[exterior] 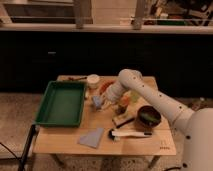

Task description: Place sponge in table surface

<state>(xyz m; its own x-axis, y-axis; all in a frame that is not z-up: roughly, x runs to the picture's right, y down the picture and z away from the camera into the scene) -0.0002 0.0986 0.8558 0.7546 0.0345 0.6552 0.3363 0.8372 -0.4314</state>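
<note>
The camera view shows a wooden table (65, 142) on a speckled floor, before a dark wall with a bright counter above. The gripper (100, 103) hangs low over the table centre, clamped on the light-blue sponge (96, 103). At 9 o'clock of it lies a green tray (62, 103), at 6 o'clock a grey cloth (92, 138), at 4 o'clock a dark bowl (149, 117) and a white brush (127, 134).

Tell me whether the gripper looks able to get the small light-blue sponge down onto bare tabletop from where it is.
Probably yes. The gripper hangs just right of the green plastic tray with the small light-blue sponge at it, and bare light wooden tabletop lies directly below and in front.
</note>
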